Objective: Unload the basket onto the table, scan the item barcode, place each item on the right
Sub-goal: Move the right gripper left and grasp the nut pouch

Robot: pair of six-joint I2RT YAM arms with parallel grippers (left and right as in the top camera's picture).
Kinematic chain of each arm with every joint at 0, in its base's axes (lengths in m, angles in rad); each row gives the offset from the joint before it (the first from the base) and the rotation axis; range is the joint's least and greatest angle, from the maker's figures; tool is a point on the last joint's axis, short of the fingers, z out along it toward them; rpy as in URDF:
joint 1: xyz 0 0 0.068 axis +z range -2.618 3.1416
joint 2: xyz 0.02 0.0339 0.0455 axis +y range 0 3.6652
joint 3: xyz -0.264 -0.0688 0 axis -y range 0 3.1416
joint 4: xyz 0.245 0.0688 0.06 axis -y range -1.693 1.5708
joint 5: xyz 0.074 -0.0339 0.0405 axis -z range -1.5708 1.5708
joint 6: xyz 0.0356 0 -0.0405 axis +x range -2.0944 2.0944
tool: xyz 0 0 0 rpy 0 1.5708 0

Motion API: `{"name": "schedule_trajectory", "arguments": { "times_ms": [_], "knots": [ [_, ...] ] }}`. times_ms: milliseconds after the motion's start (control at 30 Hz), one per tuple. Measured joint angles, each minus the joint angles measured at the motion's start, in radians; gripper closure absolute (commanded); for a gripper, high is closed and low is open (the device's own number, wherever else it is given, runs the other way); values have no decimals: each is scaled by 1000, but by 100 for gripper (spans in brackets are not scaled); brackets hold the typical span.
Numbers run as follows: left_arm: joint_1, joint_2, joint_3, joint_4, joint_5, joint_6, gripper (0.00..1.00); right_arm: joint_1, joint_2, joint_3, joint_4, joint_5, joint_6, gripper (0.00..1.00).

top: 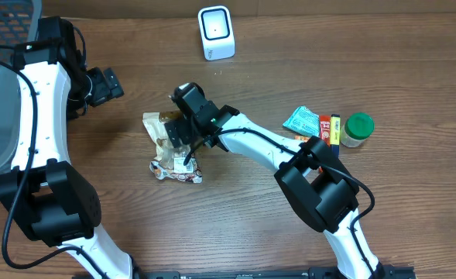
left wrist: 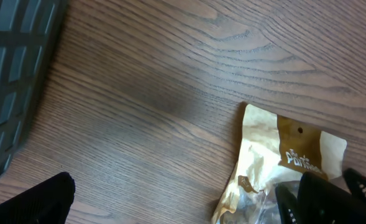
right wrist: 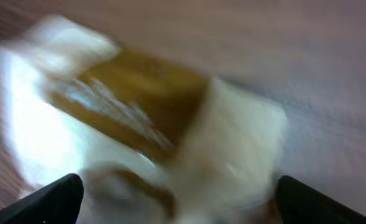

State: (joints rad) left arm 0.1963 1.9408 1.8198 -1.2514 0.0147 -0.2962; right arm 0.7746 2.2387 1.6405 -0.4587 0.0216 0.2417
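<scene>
Overhead view first: locate the left claw (top: 105, 84) at 10 o'clock on the counter (top: 251, 217), spread open, empty, well apart from the snack bag (top: 153, 125). Find the snack bag lying crumpled just left of centre, at about 7 o'clock from the scanner (top: 216, 32) and well apart from it. Note the right claw (top: 187, 143) directly over the bag. Check the right wrist view: blurred, yet showing fingers (right wrist: 55, 200) wide apart at the lower corners with the bag beneath; treat as open, clamping nothing. Cannot locate the barcode on the wrapper.

Probable faults from here:
- Expect a slip or a tear when closing on loose film alone.
- Expect a failed read when presenting creased foil, or the wrong face, toward the scanner at 12 o'clock.
- Avoid a fast approach to 12 o'clock; likely to tip the scanner.
- Keep clear of the teal packet (top: 300, 120) and green-lidded jar (top: 358, 129) at 3 o'clock; liable to scatter under a wide elbow swing.
</scene>
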Motion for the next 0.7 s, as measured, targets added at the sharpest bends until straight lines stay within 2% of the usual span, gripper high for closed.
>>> {"name": "schedule_trajectory", "arguments": {
  "times_ms": [167, 467, 700],
  "knots": [
    [0, 0, 0, 0, 0, 0, 0, -32, -10, 1, -135, 16, 101, 0],
    [0, 0, 0, -1, 0, 0, 0, -82, -92, 1, -494, 2, 230, 0],
    [0, 0, 0, 0, 0, 0, 0, -80, -218, 1, -589, -67, 242, 0]
  ]
}}
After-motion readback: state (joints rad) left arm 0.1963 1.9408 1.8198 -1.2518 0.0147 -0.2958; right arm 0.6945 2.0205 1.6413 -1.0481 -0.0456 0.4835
